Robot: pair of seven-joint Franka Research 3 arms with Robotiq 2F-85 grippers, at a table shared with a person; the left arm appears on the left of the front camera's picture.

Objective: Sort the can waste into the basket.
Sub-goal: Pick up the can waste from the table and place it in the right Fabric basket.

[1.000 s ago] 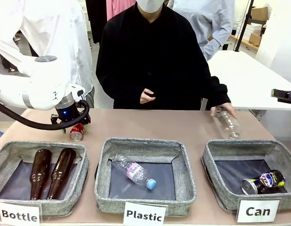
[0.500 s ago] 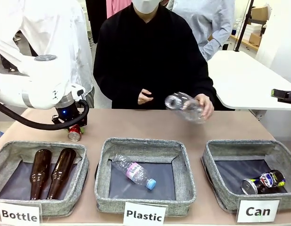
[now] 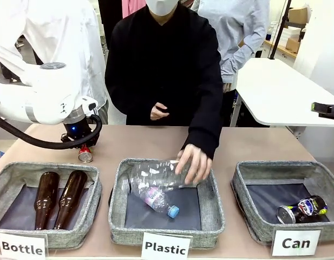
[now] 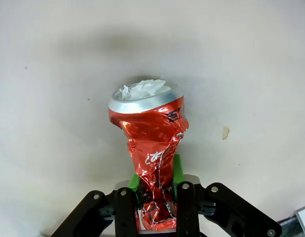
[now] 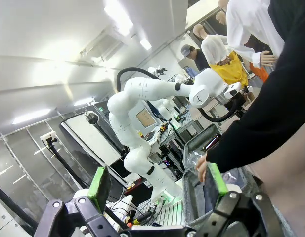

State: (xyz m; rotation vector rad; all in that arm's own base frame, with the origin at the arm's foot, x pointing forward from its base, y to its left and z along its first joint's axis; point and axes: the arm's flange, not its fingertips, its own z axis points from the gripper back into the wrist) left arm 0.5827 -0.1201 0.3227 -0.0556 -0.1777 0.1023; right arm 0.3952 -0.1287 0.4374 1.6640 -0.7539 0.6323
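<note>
A crushed red can (image 3: 85, 155) with a silver end sits low over the table's far left, behind the "Bottle" bin. My left gripper (image 3: 82, 145) is shut on it. In the left wrist view the fingers (image 4: 184, 207) pinch the can's (image 4: 153, 143) squashed lower part, its silver end pointing away. Whether it touches the table I cannot tell. The basket (image 3: 286, 168), a grey bin with a "Can" label (image 3: 293, 242), stands at the front right. A dark crushed can (image 3: 303, 209) lies inside. My right gripper (image 5: 157, 185) is open, holding nothing.
A person's hand (image 3: 195, 162) lowers a clear plastic bottle (image 3: 155, 173) into the middle "Plastic" bin (image 3: 165, 234), which also holds a small blue-capped bottle (image 3: 157, 199). The "Bottle" bin (image 3: 47, 238) at the front left holds two brown bottles (image 3: 58, 197).
My left gripper has squeezed tighter on the red can, staying nearly in place. The person's hand has carried the clear bottle from the far right down to the Plastic bin.
</note>
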